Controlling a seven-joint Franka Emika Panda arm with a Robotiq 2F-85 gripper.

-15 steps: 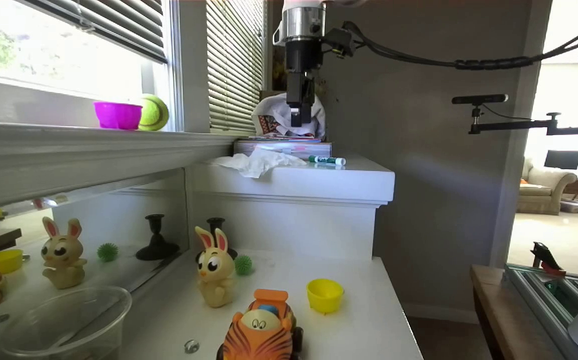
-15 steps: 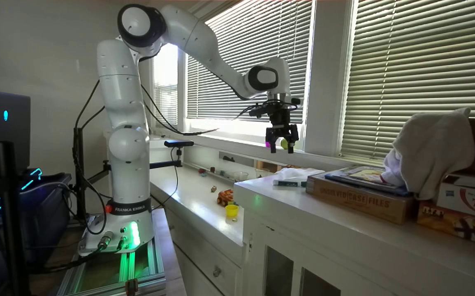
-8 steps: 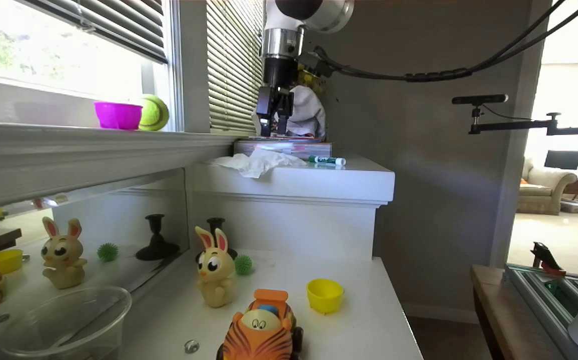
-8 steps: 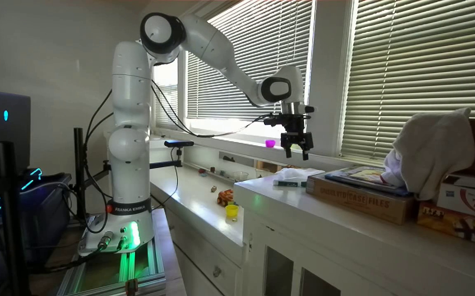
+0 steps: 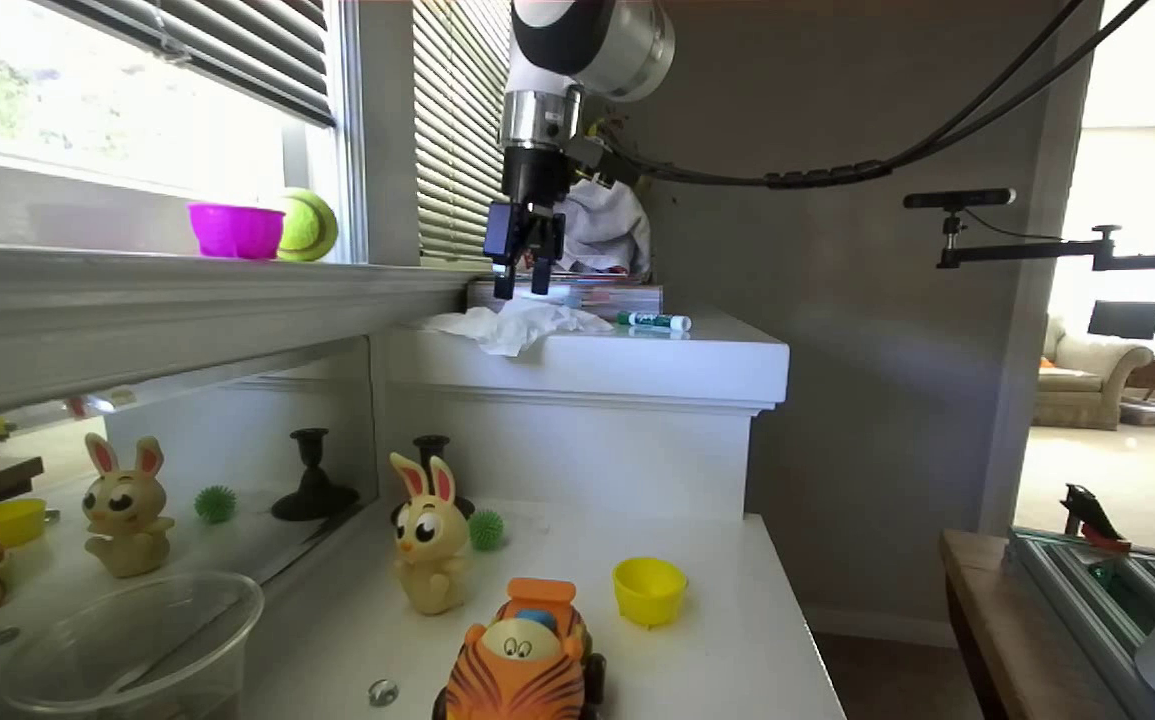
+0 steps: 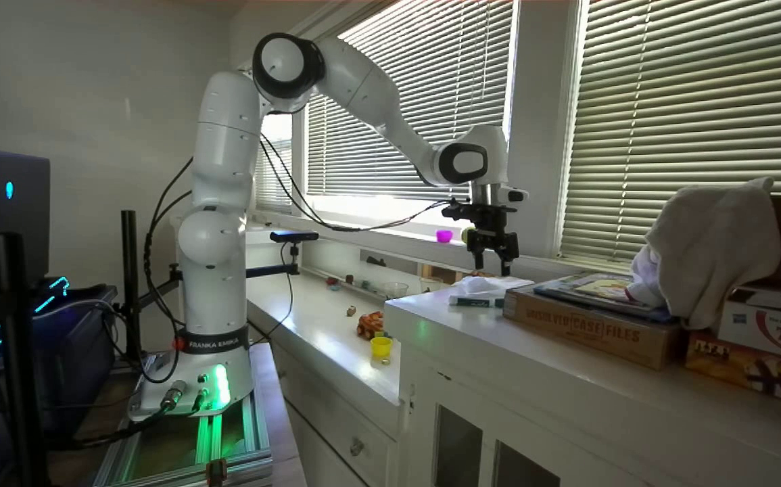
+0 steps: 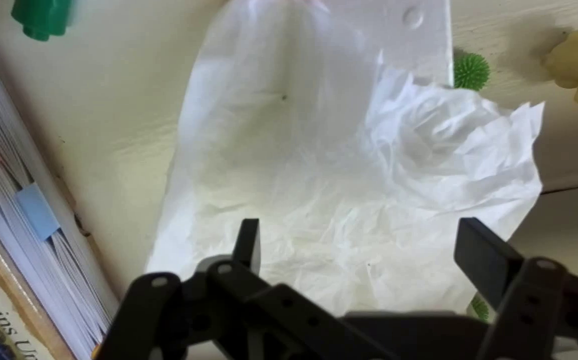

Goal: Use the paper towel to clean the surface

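Observation:
The paper towel (image 5: pixel 517 326) is a crumpled white sheet lying on the raised white ledge (image 5: pixel 677 370), with a corner hanging over the ledge's edge. It also shows in the other exterior view (image 6: pixel 491 287) and fills the middle of the wrist view (image 7: pixel 314 180). My gripper (image 5: pixel 522 294) points down just above the towel, also visible here (image 6: pixel 492 268). In the wrist view its fingers (image 7: pixel 359 230) stand wide apart with nothing between them, the towel below. The surface, a long white countertop (image 5: pixel 707 660), lies lower than the ledge and also shows here (image 6: pixel 322 331).
A green marker (image 5: pixel 654 321) lies beside the towel. A book box (image 6: pixel 586 325) stands behind it on the ledge. The countertop holds a bunny toy (image 5: pixel 432 550), tiger car (image 5: pixel 517 660), yellow cup (image 5: pixel 649 592) and clear cup (image 5: pixel 137 650). A window sill (image 5: pixel 237 300) runs alongside.
My gripper has come down and moved toward the window side, from high above the ledge to just above the towel. It stays open. The towel and toys have not moved.

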